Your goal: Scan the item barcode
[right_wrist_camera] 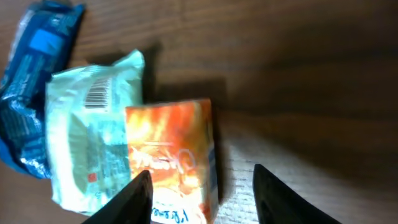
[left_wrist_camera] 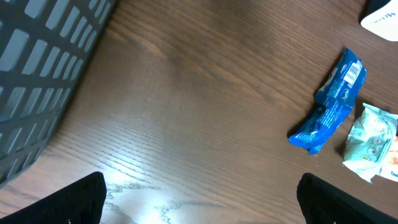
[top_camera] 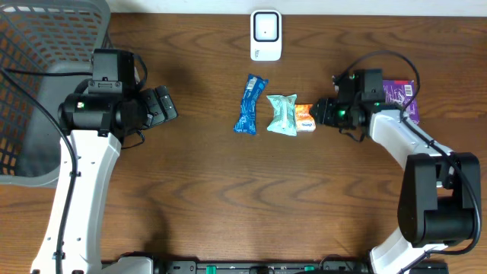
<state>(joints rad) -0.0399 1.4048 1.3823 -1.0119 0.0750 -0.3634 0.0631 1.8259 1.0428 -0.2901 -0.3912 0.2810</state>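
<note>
Nothing looks scanned yet, as I judge it. The orange packet lies flat on the bench, at the right end of a short row. The mint-green packet touches it, and the blue packet lies beyond that. The white scanner sits at the far edge of the bench, well apart from all three. So nearly everything is left: the pinch, the lift, the carry to the scanner, and turning the barcode towards it.

The right tool is low at the orange packet's outer end, with its fingers spread to either side. One finger is right at the packet's edge and the other stands clear with bare wood between, so nothing is pinched. The left tool hangs over bare wood near the grey basket, spread wide and empty. A purple packet lies behind the right arm.
</note>
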